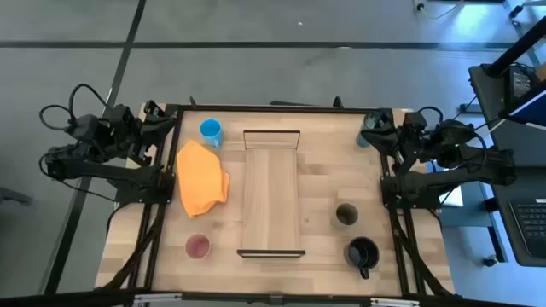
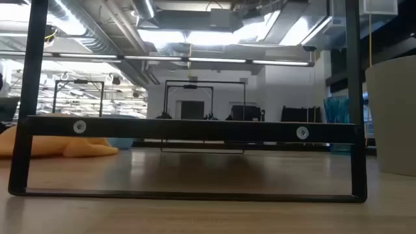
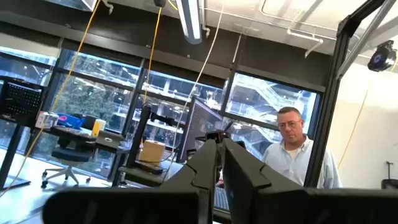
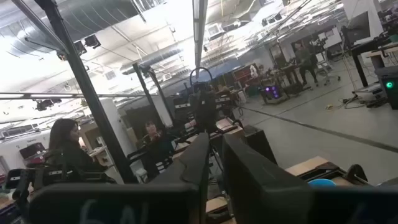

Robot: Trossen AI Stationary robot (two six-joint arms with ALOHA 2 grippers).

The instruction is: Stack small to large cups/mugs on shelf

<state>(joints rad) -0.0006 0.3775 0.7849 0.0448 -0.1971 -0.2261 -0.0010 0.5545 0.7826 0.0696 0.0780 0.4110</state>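
Resting folded at the table's sides, my left gripper (image 3: 214,163) and right gripper (image 4: 214,163) look nearly closed, empty; the long light-wood shelf (image 1: 271,203) is bare.

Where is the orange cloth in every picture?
High view: the orange cloth lies on the table just left of the shelf.
Low view: it shows at the far left, seen through the shelf's near black frame.
Left wrist view: not in it.
Right wrist view: not in it.
Shared landmark: the shelf, in the middle of both the high and low views.
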